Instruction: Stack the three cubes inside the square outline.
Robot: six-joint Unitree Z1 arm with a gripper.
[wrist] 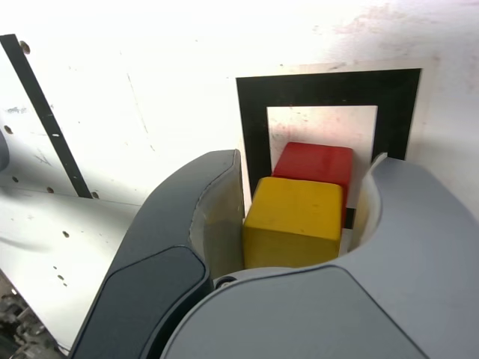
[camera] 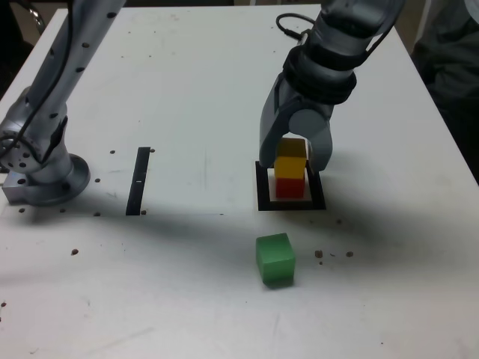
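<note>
Pincer (camera: pixel 296 161) spread around matte yellow cube (camera: pixel 290 165) atop red cube (camera: pixel 290 187); green cube (camera: pixel 275 259) apart.

Bright overhead light is washing out the white surface (camera: pixel 187 67), a broad soft shadow is falling across its front, and both views are looking slightly soft.
</note>
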